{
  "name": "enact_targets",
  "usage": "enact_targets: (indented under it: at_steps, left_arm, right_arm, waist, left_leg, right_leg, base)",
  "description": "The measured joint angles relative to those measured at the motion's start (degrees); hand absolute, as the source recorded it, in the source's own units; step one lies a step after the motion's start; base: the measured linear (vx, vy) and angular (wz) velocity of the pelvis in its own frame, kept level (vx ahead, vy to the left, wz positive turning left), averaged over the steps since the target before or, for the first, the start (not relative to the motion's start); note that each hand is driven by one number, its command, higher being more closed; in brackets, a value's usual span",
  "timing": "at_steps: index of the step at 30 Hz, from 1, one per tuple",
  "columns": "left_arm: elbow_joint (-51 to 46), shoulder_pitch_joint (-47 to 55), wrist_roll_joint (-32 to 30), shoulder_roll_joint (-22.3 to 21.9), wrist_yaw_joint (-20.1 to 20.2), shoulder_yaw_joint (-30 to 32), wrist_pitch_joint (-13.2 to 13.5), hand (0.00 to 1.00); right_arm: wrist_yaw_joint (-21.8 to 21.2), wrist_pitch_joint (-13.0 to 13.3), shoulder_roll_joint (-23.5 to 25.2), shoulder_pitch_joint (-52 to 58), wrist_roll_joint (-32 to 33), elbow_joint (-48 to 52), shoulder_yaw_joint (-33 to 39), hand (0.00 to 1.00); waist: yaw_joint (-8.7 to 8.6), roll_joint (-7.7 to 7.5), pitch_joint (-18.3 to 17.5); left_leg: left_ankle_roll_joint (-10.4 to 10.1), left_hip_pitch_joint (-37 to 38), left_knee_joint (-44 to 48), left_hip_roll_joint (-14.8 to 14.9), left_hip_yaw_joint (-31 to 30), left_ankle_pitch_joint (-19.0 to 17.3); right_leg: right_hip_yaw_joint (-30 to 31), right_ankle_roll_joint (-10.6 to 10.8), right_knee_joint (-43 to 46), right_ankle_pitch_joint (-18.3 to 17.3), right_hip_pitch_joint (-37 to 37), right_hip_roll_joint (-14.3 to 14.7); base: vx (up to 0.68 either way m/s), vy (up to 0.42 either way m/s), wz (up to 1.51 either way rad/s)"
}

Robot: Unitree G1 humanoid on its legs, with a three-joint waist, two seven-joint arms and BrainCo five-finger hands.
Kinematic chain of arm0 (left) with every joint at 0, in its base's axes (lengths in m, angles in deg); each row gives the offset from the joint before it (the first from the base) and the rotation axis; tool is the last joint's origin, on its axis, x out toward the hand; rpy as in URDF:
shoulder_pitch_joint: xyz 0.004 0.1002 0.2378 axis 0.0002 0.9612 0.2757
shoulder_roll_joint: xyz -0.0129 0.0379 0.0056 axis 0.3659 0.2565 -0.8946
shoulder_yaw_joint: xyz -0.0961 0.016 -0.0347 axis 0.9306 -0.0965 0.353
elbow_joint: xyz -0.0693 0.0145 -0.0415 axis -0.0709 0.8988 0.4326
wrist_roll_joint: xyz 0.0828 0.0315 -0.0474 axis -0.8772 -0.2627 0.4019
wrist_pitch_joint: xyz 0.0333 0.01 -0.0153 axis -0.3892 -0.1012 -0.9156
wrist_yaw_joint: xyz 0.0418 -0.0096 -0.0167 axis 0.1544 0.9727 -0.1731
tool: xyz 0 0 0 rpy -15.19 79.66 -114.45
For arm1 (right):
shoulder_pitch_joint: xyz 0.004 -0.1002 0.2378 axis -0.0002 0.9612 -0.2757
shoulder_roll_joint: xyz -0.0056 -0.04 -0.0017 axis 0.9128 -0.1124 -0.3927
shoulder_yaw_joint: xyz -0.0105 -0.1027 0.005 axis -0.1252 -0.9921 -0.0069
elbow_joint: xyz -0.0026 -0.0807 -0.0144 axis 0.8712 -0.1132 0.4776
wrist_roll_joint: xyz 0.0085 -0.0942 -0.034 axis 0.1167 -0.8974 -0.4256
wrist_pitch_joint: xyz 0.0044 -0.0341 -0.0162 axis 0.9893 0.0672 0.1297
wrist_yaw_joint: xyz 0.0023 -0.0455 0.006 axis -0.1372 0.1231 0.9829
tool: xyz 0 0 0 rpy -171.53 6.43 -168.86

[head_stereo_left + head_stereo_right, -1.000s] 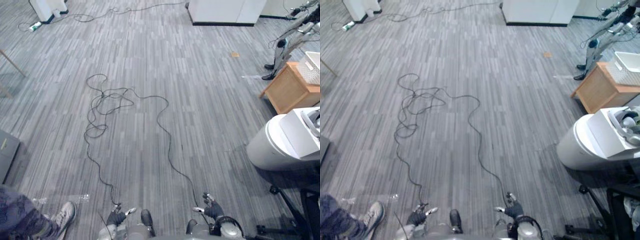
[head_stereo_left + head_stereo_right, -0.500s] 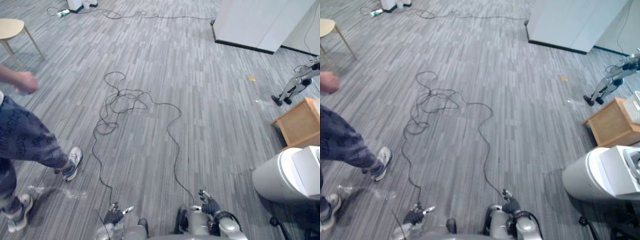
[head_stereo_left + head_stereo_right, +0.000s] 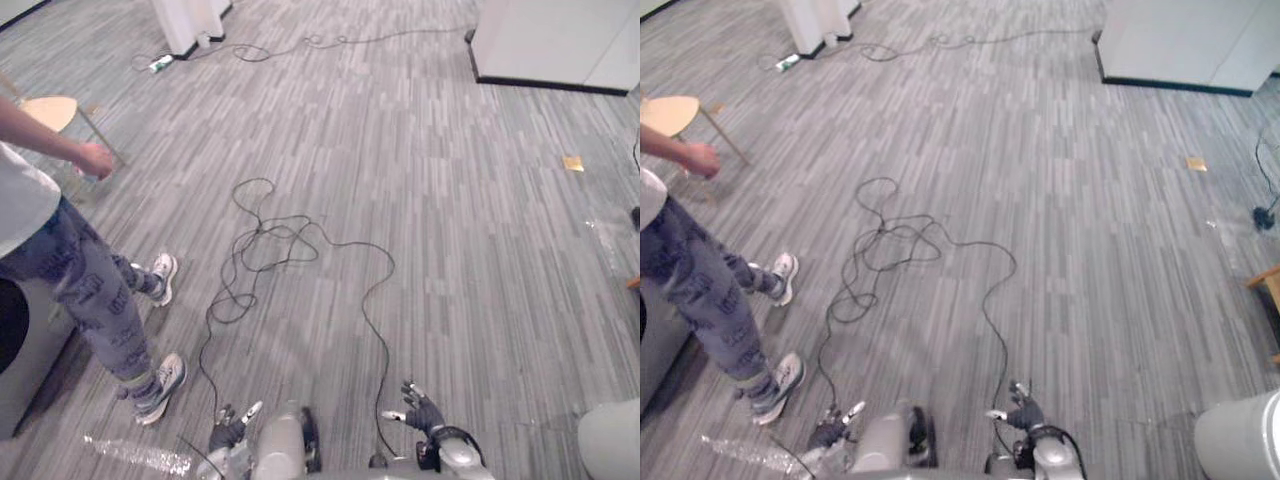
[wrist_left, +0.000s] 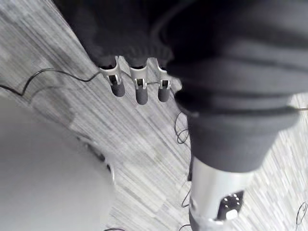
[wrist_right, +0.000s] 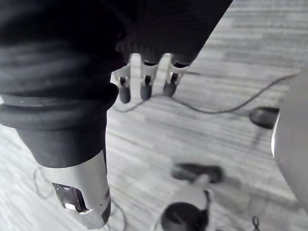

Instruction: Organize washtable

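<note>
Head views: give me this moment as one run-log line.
left hand: low, open, holds nothing | right hand: low, open, holds nothing | floor: grey carpet | person: standing at robot's left | stool: beyond the person

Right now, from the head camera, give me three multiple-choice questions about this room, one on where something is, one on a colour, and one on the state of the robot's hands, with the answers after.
1. Where does the person stand?
A. on the robot's left
B. on the robot's right
C. straight ahead by the far white cabinet

2. What colour is the seat of the stool?
A. black
B. light wood
C. red

3. How are the left hand and the right hand?
A. both closed on a bottle
B. one carrying a basket
C. both open and holding nothing

Answers:
1. A, the legs and shoes show at the left edge of both eye views.
2. B, the round seat is pale tan.
3. C, each wrist view shows relaxed fingers over bare carpet.
</note>
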Motion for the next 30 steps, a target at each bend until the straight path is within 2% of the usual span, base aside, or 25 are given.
enact_targets:
  at_steps: [1, 2, 3, 4, 5, 6, 7, 8, 9, 11, 12, 15, 17, 18, 19, 20, 21, 22, 23, 24, 25, 26, 28, 29, 30]
  left_arm:
    - [-0.3, 0.2, 1.1, -0.3, 0.0, -0.1, 0.0, 0.00]
    - [-0.3, 0.5, 2.0, -0.3, -0.1, 0.2, 0.1, 0.00]
    - [-0.2, 0.6, 3.0, 0.4, -0.1, 0.8, 0.1, 0.00]
    - [-0.2, 0.6, 3.1, 0.8, -0.1, 0.9, 0.0, 0.00]
    - [-0.3, 0.6, 3.1, 1.2, -0.1, 0.9, 0.3, 0.00]
    - [-0.2, 0.5, 3.0, 2.0, -0.2, 0.9, 0.5, 0.00]
    - [-0.1, 0.5, 3.0, 2.6, -0.3, 0.8, 0.5, 0.00]
    - [0.1, 0.4, 2.9, 3.7, -0.3, 0.7, 0.4, 0.00]
    - [1.1, 0.0, 2.6, 4.1, -0.4, 0.6, -0.1, 0.00]
    - [1.5, 0.1, 1.6, 3.3, -0.5, -0.6, -0.4, 0.00]
    - [1.6, 0.1, 0.2, 3.4, -0.4, -2.0, -0.4, 0.00]
    - [2.5, -0.1, -1.3, 3.5, -0.2, -2.5, -0.5, 0.00]
    - [2.7, -0.3, -3.7, 3.5, -0.3, -3.1, -0.8, 0.00]
    - [2.7, -0.4, -4.0, 3.5, -0.3, -3.4, -0.9, 0.00]
    - [2.7, -0.3, -4.6, 3.4, -0.3, -3.7, -1.0, 0.00]
    - [2.7, 0.4, -5.0, 3.0, -0.3, -3.5, -1.0, 0.00]
    - [2.7, 0.6, -5.1, 3.0, -0.3, -3.3, -0.9, 0.00]
    - [2.2, 1.1, -5.6, 1.6, -0.4, -0.4, -1.1, 0.00]
    - [1.9, 1.3, -5.7, -0.3, -0.5, 0.6, -1.3, 0.00]
    - [0.6, 3.2, -5.3, -1.7, -0.4, 1.8, -1.3, 0.00]
    - [0.4, 3.6, -5.5, -2.1, -0.4, 2.5, -1.3, 0.00]
    - [0.1, 3.2, -5.4, -2.0, -0.3, 2.4, -1.5, 0.00]
    - [-0.3, 3.4, -5.4, -0.4, -0.3, 2.1, -1.3, 0.00]
    - [-0.3, 3.7, -5.4, -0.1, -0.3, 2.1, -1.1, 0.00]
    - [-0.3, 3.8, -5.4, 0.2, -0.3, 2.1, -1.1, 0.00]
  right_arm:
    - [0.0, 0.0, -0.2, 0.1, -0.1, -0.8, -0.2, 0.00]
    - [0.0, 0.0, -0.2, 0.1, -0.3, -1.8, -0.5, 0.00]
    - [0.1, 0.0, 0.6, -0.6, -0.5, -3.2, -0.7, 0.00]
    - [0.1, 0.0, 1.0, -0.5, -0.6, -3.2, -0.8, 0.00]
    - [0.0, 0.2, 1.4, -0.1, -0.8, -3.2, -0.8, 0.00]
    - [-0.1, 0.2, 1.5, 0.1, -1.0, -3.0, -0.7, 0.00]
    - [-0.1, 0.2, 1.6, 0.0, -1.1, -2.8, -0.7, 0.00]
    - [-0.1, 0.3, 2.0, -0.2, -1.1, -2.6, -0.5, 0.00]
    - [-0.4, 0.3, 1.8, -0.1, -1.1, -2.5, -0.2, 0.00]
    - [-0.3, 0.4, 0.6, 0.3, -1.2, -1.2, -0.1, 0.00]
    - [-0.3, 0.5, -0.1, 0.8, -1.2, 0.0, -0.2, 0.00]
    - [-0.4, 0.7, -0.6, 0.7, -0.9, 2.1, 0.1, 0.00]
    - [-0.5, 1.2, -0.4, -0.1, -0.4, 2.2, 1.0, 0.00]
    - [-0.5, 1.2, -0.3, -0.3, -0.4, 2.2, 1.2, 0.00]
    - [-0.5, 1.2, -0.2, -0.4, -0.3, 2.3, 1.5, 0.00]
    - [-0.4, 1.1, -0.1, -0.3, -0.4, 2.6, 1.7, 0.00]
    - [-0.3, 0.8, 0.1, 0.0, -0.5, 3.1, 2.0, 0.00]
    - [-0.3, 0.2, 0.2, 2.0, -0.5, 4.7, 2.2, 0.00]
    - [-0.3, 0.2, -1.6, 2.1, -0.5, 6.0, 1.9, 0.00]
    - [-0.2, 0.0, -2.1, 2.0, -0.5, 7.2, 1.7, 0.00]
    - [-0.1, -0.1, -1.7, 1.9, -0.4, 7.2, 1.7, 0.00]
    - [-0.1, -0.2, 0.0, 1.1, -0.4, 5.8, 1.6, 0.00]
    - [-0.1, -0.9, 1.7, -0.4, -0.4, 2.6, 0.8, 0.00]
    - [-0.2, -1.2, 2.5, -1.1, -0.5, 0.7, -0.8, 0.00]
    - [-0.2, -1.3, 3.0, -1.6, -0.5, 0.5, -1.3, 0.00]
  waist:
    - [0.70, 0.56, -0.2]
    - [1.36, 0.70, -0.2]
    - [1.54, -0.86, -0.5]
    - [1.29, -2.20, -0.8]
    - [1.22, -4.17, -1.4]
    - [1.13, -5.80, -1.0]
    - [0.82, -6.55, -0.6]
    - [-0.41, -7.66, 0.5]
    - [-1.37, -8.08, 0.9]
    - [-1.77, -6.68, 1.3]
    - [-2.30, -5.77, 1.4]
    - [-4.15, -5.05, 1.6]
    - [-5.65, -4.72, 1.7]
    - [-5.98, -4.67, 1.7]
    - [-6.25, -4.46, 1.8]
    - [-6.22, -4.06, 1.4]
    - [-6.22, -4.07, 1.3]
    - [-6.50, -3.27, 0.2]
    - [-6.06, -0.09, -0.4]
    - [-4.93, 2.52, -0.9]
    - [-3.59, 3.89, -0.4]
    - [-2.54, 4.18, -0.1]
    - [-1.65, 1.48, 0.5]
    - [-0.46, 0.19, 0.4]
    - [0.47, -0.27, 0.6]
  left_leg:
    - [-1.0, -1.2, -3.3, 0.6, -0.5, 0.6]
    - [0.1, -2.4, -2.3, 1.7, -0.6, 2.3]
    - [3.0, -2.4, 0.4, 0.3, -0.7, 7.4]
    - [3.9, -1.9, 0.1, -0.9, -0.8, 8.0]
    - [5.0, -0.3, -1.2, -2.7, -0.7, 8.7]
    - [7.4, 2.6, -1.9, -4.8, -0.2, 8.7]
    - [8.3, 4.2, -1.6, -5.9, -0.2, 8.4]
    - [11.0, 8.4, -1.0, -8.1, -0.4, 6.3]
    - [11.7, 13.4, -2.0, -9.8, -1.4, 4.1]
    - [12.0, 21.6, -6.1, -9.8, -2.2, 2.3]
    - [12.0, 25.3, -8.0, -9.4, -2.6, 0.9]
    - [11.7, 30.6, -10.1, -9.5, -3.5, -1.8]
    - [10.1, 35.5, -12.6, -10.1, -6.3, -3.2]
    - [9.1, 36.8, -13.2, -10.3, -7.3, -3.8]
    - [6.3, 39.0, -13.0, -10.3, -8.9, -5.6]
    - [2.9, 40.6, -9.9, -9.9, -9.7, -7.8]
    - [1.2, 40.3, -6.0, -9.9, -9.7, -8.8]
    - [0.5, 31.9, 18.0, -9.2, -6.0, -8.3]
    - [2.1, 27.6, 27.7, -5.9, -4.3, -5.4]
    - [4.0, 23.1, 38.6, -0.8, 0.0, 3.6]
    - [5.8, 20.4, 45.9, 3.5, 2.7, 5.3]
    - [6.8, 16.7, 50.4, 4.6, 3.7, 0.5]
    - [6.6, 12.3, 47.9, 3.5, 4.0, -4.0]
    - [6.3, 9.0, 40.7, 2.3, 4.1, -7.0]
    - [5.9, 5.9, 29.9, 0.6, 3.0, -7.1]
  right_leg:
    - [0.7, 0.6, -0.8, -1.3, 1.5, 0.5]
    - [2.0, 0.7, -1.0, -3.2, 3.3, 0.8]
    - [3.3, 0.1, 1.2, -4.7, 4.3, -0.4]
    - [3.4, -0.1, 3.9, -4.8, 3.3, -1.5]
    - [4.4, 0.1, 13.6, -4.6, -0.9, -3.9]
    - [6.4, 3.5, 26.5, -2.6, -5.1, -5.5]
    - [7.5, 6.9, 33.1, -0.2, -7.2, -6.3]
    - [9.3, 11.4, 46.2, 7.3, -10.5, -7.7]
    - [8.4, 9.8, 56.8, 6.2, -14.5, -8.4]
    - [4.3, 6.0, 62.2, 1.1, -20.8, -7.4]
    - [0.5, 5.2, 60.1, -2.6, -25.0, -6.5]
    - [-6.0, 4.1, 46.7, -4.7, -32.2, -4.5]
    - [-8.0, 4.2, 25.1, 0.5, -35.2, -1.9]
    - [-7.8, 4.0, 20.8, 2.5, -35.6, -1.3]
    - [-7.8, 2.3, 16.8, 5.0, -35.8, -0.7]
    - [-9.0, -0.9, 18.6, 6.1, -35.2, -0.1]
    - [-10.2, -2.9, 19.3, 7.2, -34.2, -0.1]
    - [-12.5, -6.1, 18.0, 10.9, -29.2, 1.7]
    - [-13.9, -5.8, 17.7, 10.6, -27.8, 3.8]
    - [-11.5, -6.7, 14.5, 8.2, -24.4, 6.4]
    - [-9.6, -6.5, 12.7, 7.1, -21.0, 8.6]
    - [-7.5, -6.2, 11.1, 5.2, -16.4, 9.1]
    - [-4.2, -5.8, 8.6, 3.6, -10.9, 7.9]
    - [-1.5, -5.0, 7.3, 2.9, -7.9, 6.3]
    - [0.8, -3.6, 5.9, 1.6, -5.0, 4.6]
  base:
    - [0.57, 0.281, -0.58]
    - [0.71, 0.359, -0.55]
    - [0.60, 0.312, -0.31]
    - [0.62, 0.298, -0.08]
    - [0.63, 0.291, 0.04]
    - [0.62, 0.291, 0.05]
    - [0.61, 0.280, 0.21]
    - [0.57, 0.259, 0.41]
    - [0.58, 0.243, 0.40]
    - [0.58, 0.233, 0.09]
    - [0.55, 0.233, -0.02]
    - [0.61, 0.156, 0.13]
    - [0.63, 0.068, 0.49]
    - [0.66, 0.010, 0.75]
    - [0.82, -0.019, 0.85]
    - [0.79, -0.037, 0.92]
    - [1.11, -0.150, 1.29]
    - [0.81, -0.133, 0.94]
    - [0.97, -0.099, 0.48]
    - [0.66, 0.028, -0.54]
    - [0.95, 0.032, -0.83]
    - [0.77, 0.007, -0.78]
    - [0.65, 0.012, -0.77]
    - [0.85, 0.083, -1.17]
    - [0.84, 0.116, -1.15]
